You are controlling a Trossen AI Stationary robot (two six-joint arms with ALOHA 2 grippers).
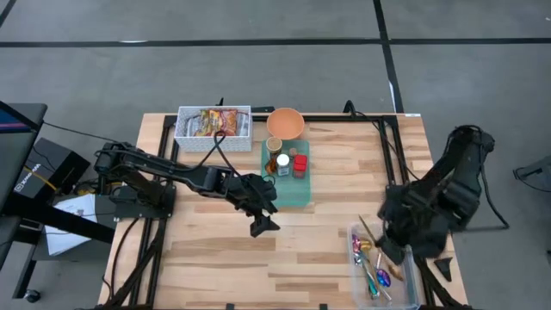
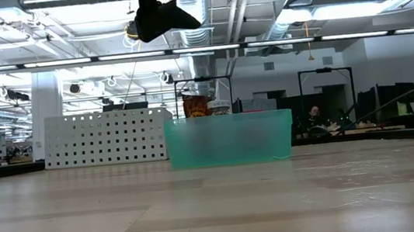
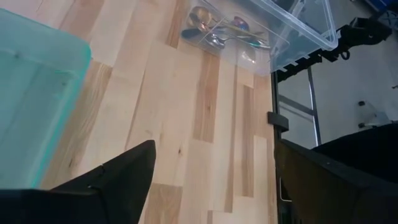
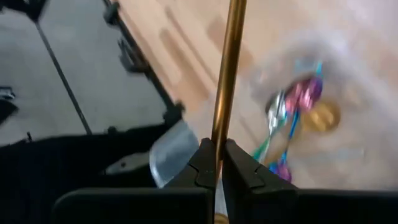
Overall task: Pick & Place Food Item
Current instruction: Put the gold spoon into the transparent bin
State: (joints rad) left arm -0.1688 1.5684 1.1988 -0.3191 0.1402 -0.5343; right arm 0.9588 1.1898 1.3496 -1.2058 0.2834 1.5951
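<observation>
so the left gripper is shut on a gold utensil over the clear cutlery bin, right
Not quite: it is the right gripper that is shut on the gold utensil over the clear cutlery bin, as the right wrist view shows. The left gripper is open and empty beside the green bin.

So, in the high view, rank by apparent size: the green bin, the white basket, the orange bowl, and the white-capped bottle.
1. green bin
2. white basket, somewhat smaller in footprint
3. orange bowl
4. white-capped bottle, smallest by far

All four sit on one tabletop under an overhead camera, so nearness hardly skews this order.
</observation>
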